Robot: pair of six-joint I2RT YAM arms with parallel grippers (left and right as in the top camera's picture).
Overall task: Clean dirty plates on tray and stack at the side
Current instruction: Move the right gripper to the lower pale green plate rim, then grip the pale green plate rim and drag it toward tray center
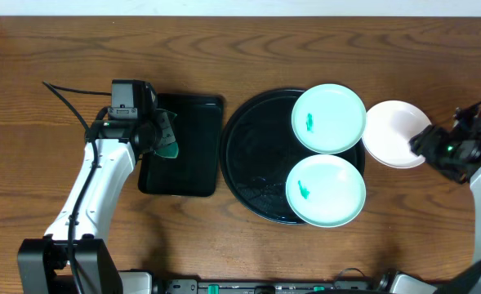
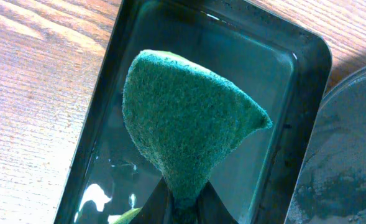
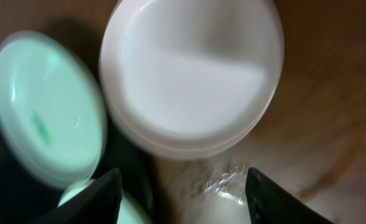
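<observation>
1. Left gripper (image 2: 183, 202) pinched a green scouring sponge (image 2: 189, 118).
2. Right gripper (image 3: 183, 177) stood spread, empty, beside the round white plate (image 3: 189, 74) near the wooden worktop's (image 1: 60, 49) right edge.
3. Two smeared pale mint plates (image 1: 328, 118) lay at the glossy round black tray's (image 1: 252, 155) right edge.
4. Risk: lifting either might knock the white plate alongside.

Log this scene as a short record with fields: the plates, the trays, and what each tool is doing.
round tray: holds two mint plates, each with a teal smear
white plate: off the round tray, at its right side, no smear visible
left tool: shut on green sponge, over the rectangular tray
right tool: open, empty, near the white plate
</observation>
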